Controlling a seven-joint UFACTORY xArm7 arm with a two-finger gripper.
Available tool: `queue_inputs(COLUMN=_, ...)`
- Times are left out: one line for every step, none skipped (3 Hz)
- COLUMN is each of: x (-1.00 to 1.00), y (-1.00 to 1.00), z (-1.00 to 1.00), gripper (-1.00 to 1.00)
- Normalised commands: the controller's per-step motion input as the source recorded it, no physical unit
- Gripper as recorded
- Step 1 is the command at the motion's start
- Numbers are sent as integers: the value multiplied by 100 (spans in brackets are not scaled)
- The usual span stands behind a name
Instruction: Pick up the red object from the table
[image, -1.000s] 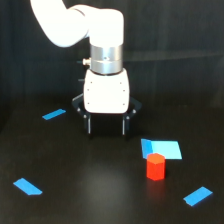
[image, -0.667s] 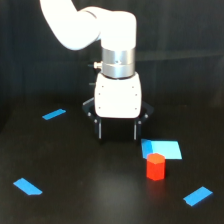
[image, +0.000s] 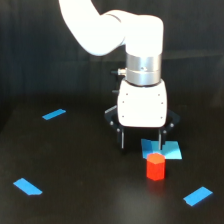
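The red object (image: 155, 166) is a small red-orange upright block standing on the black table (image: 80, 195), toward the exterior view's right. My gripper (image: 141, 141) hangs from the white arm just above and slightly left of the block. Its two dark fingers (image: 122, 138) point down, spread apart and empty. The right finger is close over the block's top edge. The block is not between the fingers.
A flat blue square (image: 165, 149) lies right behind the red block, partly hidden by the gripper. Flat blue strips lie at the back left (image: 54, 114), front left (image: 27, 186) and front right (image: 198, 196).
The arm has moved toward the exterior view's right and nearer the camera, bringing the gripper from behind-left of the red block to just above it. The block has not moved.
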Motion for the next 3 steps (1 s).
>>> queue_inputs(x=31, y=-76, z=-4, gripper=95)
queue_inputs(x=-14, y=-61, z=0, gripper=97)
queue_inputs(x=-26, y=-35, z=16, gripper=100)
